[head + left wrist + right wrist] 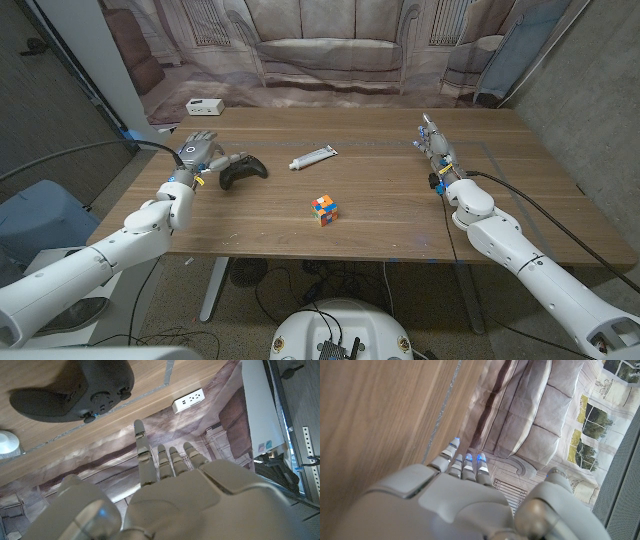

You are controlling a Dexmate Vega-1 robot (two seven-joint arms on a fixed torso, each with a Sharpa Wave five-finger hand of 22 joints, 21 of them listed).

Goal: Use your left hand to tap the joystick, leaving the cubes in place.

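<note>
The joystick (243, 171), a black game controller, lies on the wooden table (380, 215) at the left. My left hand (201, 153) stands just to its left, fingers apart and holding nothing, a thumb reaching toward the controller. In the left wrist view the controller (75, 392) lies beyond my extended fingers (165, 460), with a gap between them. A multicoloured cube (323, 209) sits near the table's middle front. My right hand (436, 146) stands at the right side of the table, fingers straight and together, empty; its fingertips (465, 462) show over the wood.
A white tube (313, 157) lies between the controller and the table's middle. A white power strip (205, 106) sits at the back left corner, also as the power strip (189, 400) in the left wrist view. A sofa-print backdrop hangs behind the table.
</note>
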